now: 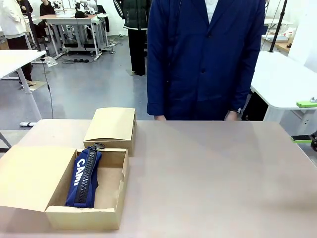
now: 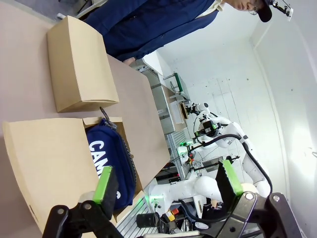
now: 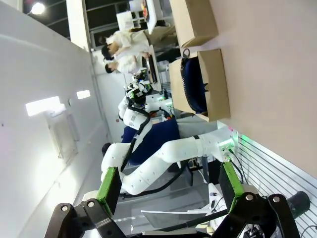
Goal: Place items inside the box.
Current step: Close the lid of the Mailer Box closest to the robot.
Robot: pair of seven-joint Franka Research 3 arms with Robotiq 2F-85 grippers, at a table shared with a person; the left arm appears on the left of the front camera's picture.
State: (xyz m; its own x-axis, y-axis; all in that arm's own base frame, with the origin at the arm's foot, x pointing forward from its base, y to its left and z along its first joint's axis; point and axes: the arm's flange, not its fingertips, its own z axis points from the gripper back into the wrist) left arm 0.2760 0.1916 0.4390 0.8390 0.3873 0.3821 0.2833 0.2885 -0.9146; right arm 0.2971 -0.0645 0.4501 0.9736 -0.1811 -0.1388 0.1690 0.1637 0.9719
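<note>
I see open counter [image 1: 208,173] ahead of my right gripper [image 3: 171,186]; closed carton [image 1: 111,126] and pencil case [image 1: 85,176] crowd the open box [image 1: 111,198] ahead of my left gripper [image 2: 166,183]

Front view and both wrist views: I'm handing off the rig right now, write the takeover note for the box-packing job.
Left gripper: open, empty, raised off the table.
Right gripper: open, empty, raised off the table.
Open box: on the robot's left of the table, flap folded out.
Navy pencil case: already inside the open box, zip up.
Closed box: just behind the open one.
Person: standing at the far edge, hands at the table edge.
Left: no other items seen on the table; any still to pack haven't arrived.
</note>
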